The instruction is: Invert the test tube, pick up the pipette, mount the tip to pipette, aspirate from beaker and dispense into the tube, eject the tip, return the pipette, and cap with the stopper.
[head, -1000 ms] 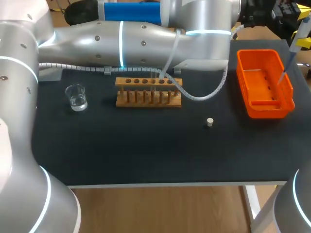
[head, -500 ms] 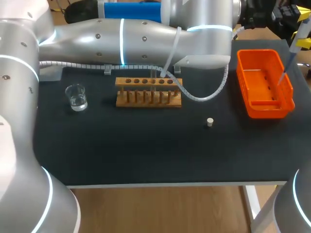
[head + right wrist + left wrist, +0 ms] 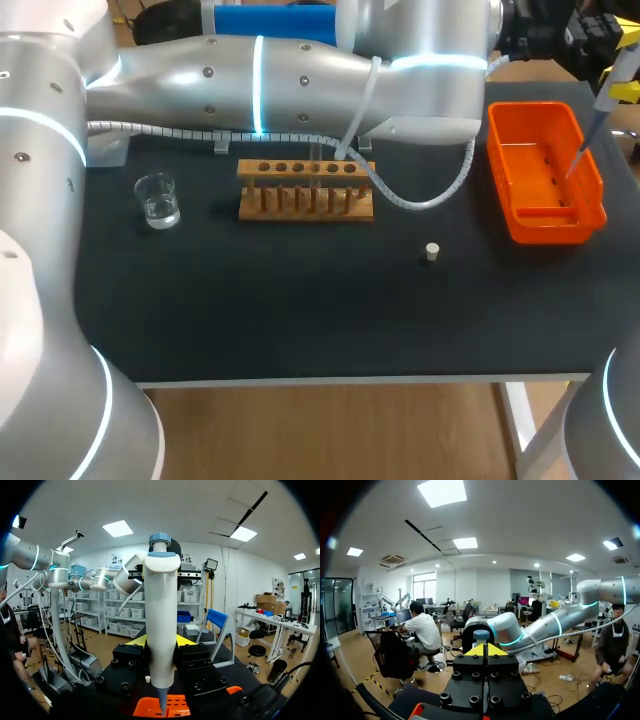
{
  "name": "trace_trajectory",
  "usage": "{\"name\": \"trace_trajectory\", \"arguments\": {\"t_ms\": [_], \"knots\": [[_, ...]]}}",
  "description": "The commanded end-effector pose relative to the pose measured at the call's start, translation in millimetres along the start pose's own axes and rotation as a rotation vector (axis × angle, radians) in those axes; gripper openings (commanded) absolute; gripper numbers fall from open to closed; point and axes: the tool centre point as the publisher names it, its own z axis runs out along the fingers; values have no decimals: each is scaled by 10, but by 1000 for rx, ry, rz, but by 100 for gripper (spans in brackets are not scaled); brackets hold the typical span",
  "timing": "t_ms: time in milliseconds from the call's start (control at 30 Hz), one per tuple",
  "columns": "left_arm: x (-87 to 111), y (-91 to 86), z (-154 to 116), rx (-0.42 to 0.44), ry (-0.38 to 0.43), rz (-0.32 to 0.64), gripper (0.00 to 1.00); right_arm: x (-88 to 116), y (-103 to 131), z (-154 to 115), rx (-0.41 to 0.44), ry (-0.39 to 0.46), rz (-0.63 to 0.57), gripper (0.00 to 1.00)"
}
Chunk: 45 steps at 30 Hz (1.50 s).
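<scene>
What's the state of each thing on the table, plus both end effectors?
beaker: upright, part-filled with clear liquid
rack: standing on the table
stopper: loose on the table, capping nothing
orange tray: open-topped, under the pipette's lower end
pipette: upright, gripped, off the table
right end effector: shut on pipette
left end effector: shut, nothing visible in it

The black tabletop (image 3: 300,310) carries an orange tray (image 3: 545,228) just below the right claw (image 3: 626,88). A white stopper (image 3: 432,251) lies near that tray. The wooden rack (image 3: 305,190) and the glass beaker (image 3: 157,200) stand farther from that claw.
</scene>
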Motion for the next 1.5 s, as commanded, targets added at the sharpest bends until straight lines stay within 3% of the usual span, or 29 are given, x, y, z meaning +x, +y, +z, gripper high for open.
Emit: {"name": "trace_trajectory", "arguments": {"t_ms": [33,1033,1500], "knots": [[23,80,24,2,-5,-2,0,-20,51,-10,1,6,0,0],[50,249,2,1,-19,-42,0,-20,51,-10,1,6,0,0],[48,223,-12,3,-25,-41,0,-20,51,-10,1,6,0,0]]}}
